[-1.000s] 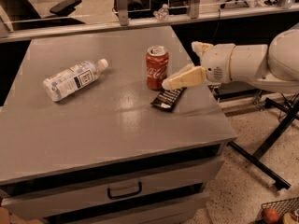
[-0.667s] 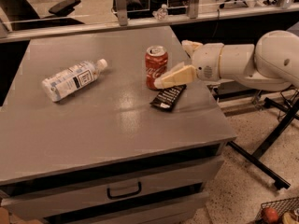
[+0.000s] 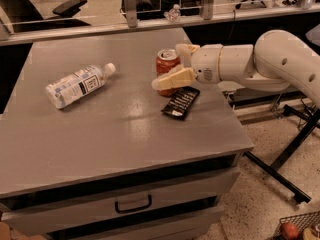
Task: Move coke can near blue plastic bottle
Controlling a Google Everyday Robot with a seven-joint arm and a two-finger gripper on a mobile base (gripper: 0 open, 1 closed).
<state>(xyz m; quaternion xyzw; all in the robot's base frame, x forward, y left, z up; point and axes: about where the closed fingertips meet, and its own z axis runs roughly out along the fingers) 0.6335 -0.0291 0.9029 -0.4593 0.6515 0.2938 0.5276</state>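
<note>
The coke can (image 3: 165, 60) stands upright on the grey table (image 3: 115, 134), right of centre towards the back. My gripper (image 3: 167, 67) reaches in from the right and is open, with one cream finger (image 3: 171, 79) across the front of the can and the other (image 3: 183, 49) behind it to the right. The can's lower part is hidden by the front finger. The blue plastic bottle (image 3: 77, 86) lies on its side at the left of the table with its white cap pointing right, well apart from the can.
A flat black snack packet (image 3: 181, 102) lies just in front of the can, under my wrist. The table's right edge is close to the can. A drawer handle (image 3: 133, 204) shows below. A black metal stand (image 3: 285, 159) and a wire basket (image 3: 297, 228) are on the floor at right.
My gripper has moved left from beside the can, and its fingers now straddle the can. The can, bottle and packet have not moved.
</note>
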